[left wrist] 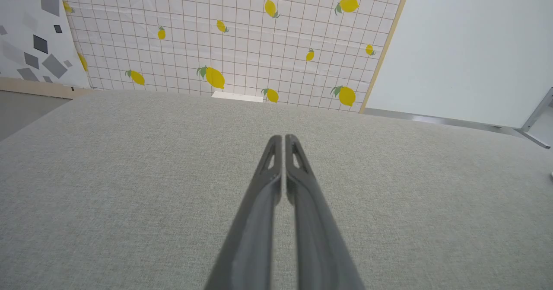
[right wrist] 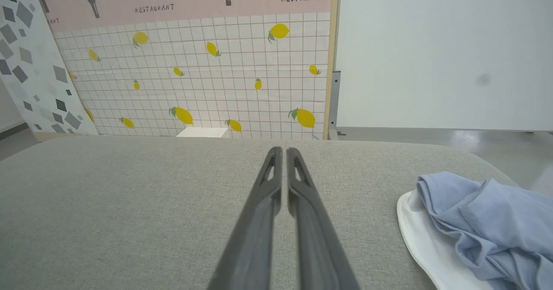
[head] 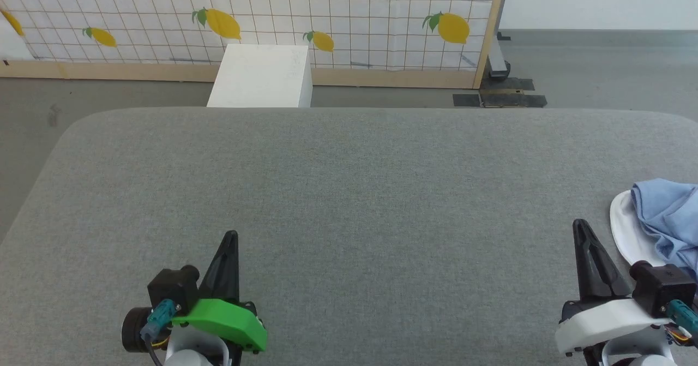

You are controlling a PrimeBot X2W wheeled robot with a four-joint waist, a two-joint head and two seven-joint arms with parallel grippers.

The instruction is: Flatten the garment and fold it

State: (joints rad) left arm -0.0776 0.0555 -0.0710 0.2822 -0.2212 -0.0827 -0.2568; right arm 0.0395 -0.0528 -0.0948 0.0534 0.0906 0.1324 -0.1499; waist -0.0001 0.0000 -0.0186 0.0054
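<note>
Right hand [head: 581, 228] and left hand [head: 232, 236] are closed and empty; the shirt [head: 668, 219] lies crumpled just right of the right hand, so flattening and folding are not yet begun.

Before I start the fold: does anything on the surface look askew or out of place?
Yes. The garment lies crumpled in a heap at the right edge of the grey surface, with white fabric showing beneath it, not flattened. The left claw and right claw are shut, empty and apart from it.
</note>
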